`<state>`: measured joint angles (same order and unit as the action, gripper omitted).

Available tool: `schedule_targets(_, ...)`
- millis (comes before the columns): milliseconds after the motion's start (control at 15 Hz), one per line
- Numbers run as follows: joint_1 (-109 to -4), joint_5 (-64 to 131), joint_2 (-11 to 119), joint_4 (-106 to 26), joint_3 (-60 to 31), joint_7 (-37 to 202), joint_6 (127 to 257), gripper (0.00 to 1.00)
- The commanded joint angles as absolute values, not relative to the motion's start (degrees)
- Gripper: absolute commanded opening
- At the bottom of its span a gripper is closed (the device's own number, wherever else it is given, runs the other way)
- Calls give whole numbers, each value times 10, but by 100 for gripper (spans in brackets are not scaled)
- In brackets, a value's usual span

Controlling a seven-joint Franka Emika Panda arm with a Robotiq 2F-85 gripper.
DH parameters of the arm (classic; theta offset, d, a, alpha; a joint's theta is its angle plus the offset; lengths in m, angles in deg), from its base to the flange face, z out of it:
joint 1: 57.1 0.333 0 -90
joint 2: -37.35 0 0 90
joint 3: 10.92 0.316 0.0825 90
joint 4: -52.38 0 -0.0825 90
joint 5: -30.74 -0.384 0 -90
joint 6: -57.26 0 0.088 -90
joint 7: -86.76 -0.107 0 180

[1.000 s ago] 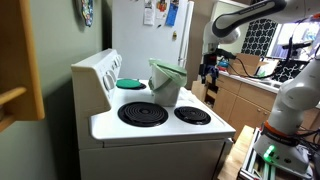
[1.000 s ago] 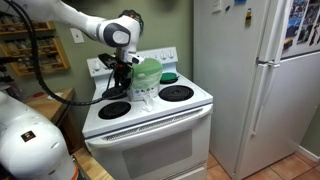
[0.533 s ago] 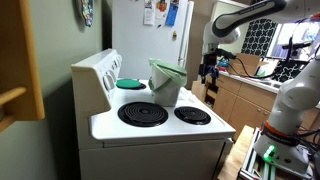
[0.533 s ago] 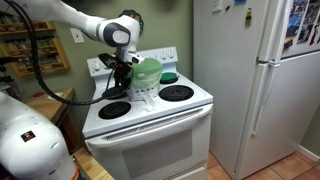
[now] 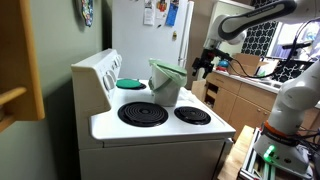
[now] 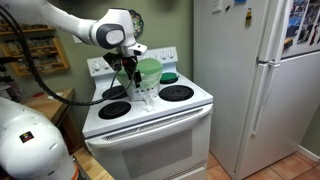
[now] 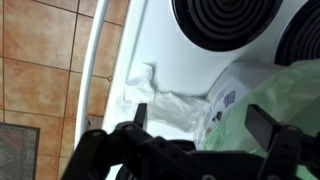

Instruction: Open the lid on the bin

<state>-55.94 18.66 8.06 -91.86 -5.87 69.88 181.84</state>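
The bin (image 5: pixel 166 92) is small and pale, and stands on the white stove between the burners; it also shows in an exterior view (image 6: pixel 147 92). Its light-green lid (image 5: pixel 165 71) is tilted up from the rim and shows as a rounded green flap in an exterior view (image 6: pixel 148 69). My gripper (image 5: pixel 203 68) hangs beside the bin, a little apart from it, at about lid height (image 6: pixel 131 76). In the wrist view the gripper (image 7: pixel 205 122) is open and empty, with the bin's white wall (image 7: pixel 225 100) and the green lid (image 7: pixel 290 88) between and beyond the fingers.
A round teal dish (image 5: pixel 130 83) lies on a back burner. Black coil burners (image 5: pixel 143 114) are at the front. The stove's back panel (image 5: pixel 97 75) rises behind. A white fridge (image 6: pixel 250 80) stands beside the stove. A crumpled white bag (image 7: pixel 150 88) lies by the bin.
The arm has lifted a little and shifted, and the gripper sits slightly higher beside the bin. The bin and lid have not visibly moved.
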Motion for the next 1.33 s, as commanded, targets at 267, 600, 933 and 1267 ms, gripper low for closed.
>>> schedule_targets(267, -526, 48, -4, -1029, -107, 730, 2023, 100)
schedule_targets(600, -465, -68, 7, -1022, -181, 820, 2008, 100)
schedule_targets(933, -478, -104, 16, -1011, -182, 892, 2002, 100)
schedule_targets(1267, -483, -106, 17, -1009, -177, 899, 2003, 100)
